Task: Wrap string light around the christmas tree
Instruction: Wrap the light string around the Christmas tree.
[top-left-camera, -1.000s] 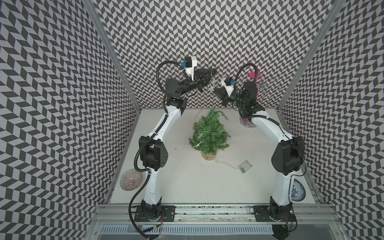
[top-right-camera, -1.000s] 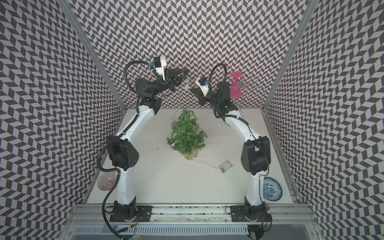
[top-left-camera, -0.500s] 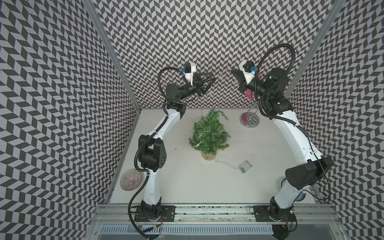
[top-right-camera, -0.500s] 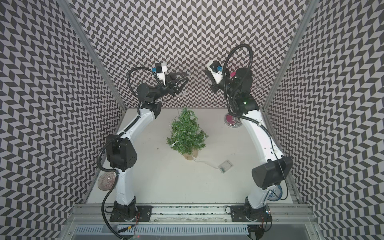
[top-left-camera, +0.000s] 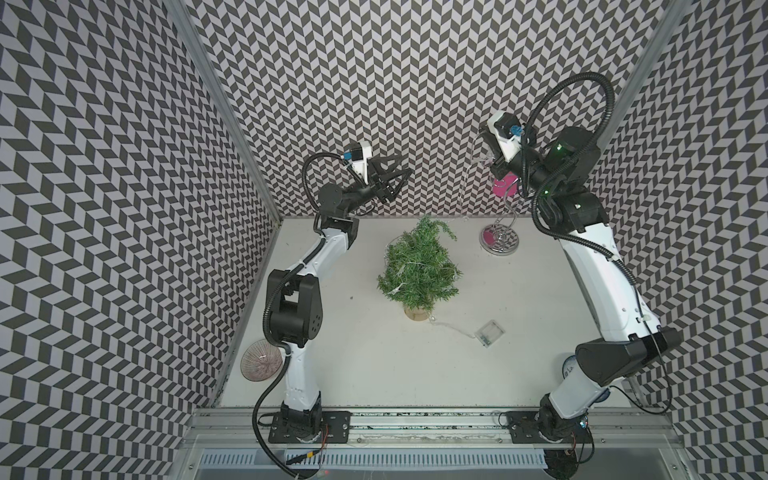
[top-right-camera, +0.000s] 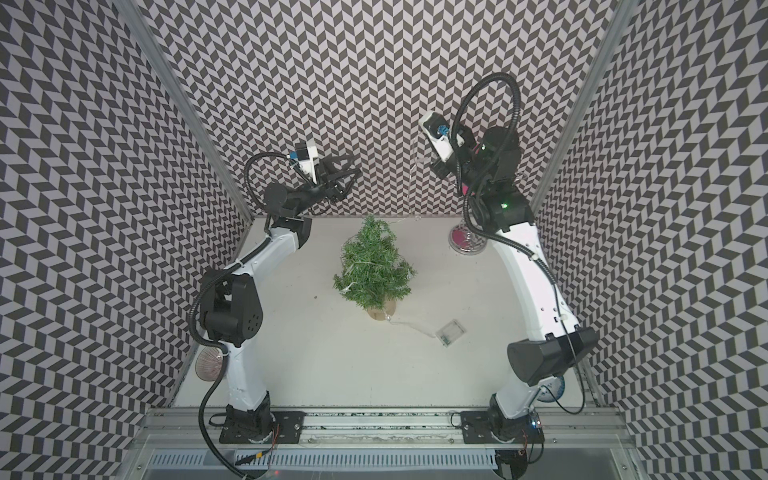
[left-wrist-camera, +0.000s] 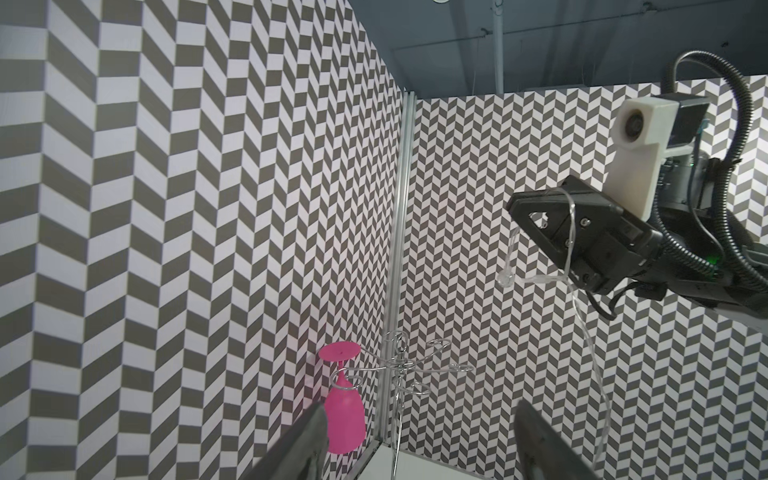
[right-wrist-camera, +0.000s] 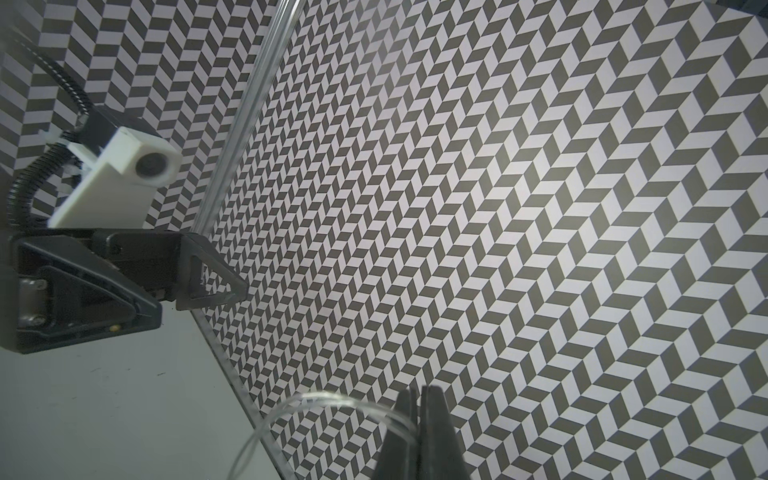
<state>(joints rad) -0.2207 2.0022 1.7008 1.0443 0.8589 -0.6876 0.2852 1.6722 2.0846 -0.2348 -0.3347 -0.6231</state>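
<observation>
Mid-wrap, I judge: the right claw (right-wrist-camera: 415, 395) pinches the free end of the string light (left-wrist-camera: 505, 277) high behind the christmas tree (top-left-camera: 417, 270), whose branches already carry turns; the left claw (top-left-camera: 405, 164) gapes empty. Next, lower that strand round the treetop without toppling it.

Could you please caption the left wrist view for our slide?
Right pincer pinches the string light; pink glass hangs on the silver stand.
</observation>
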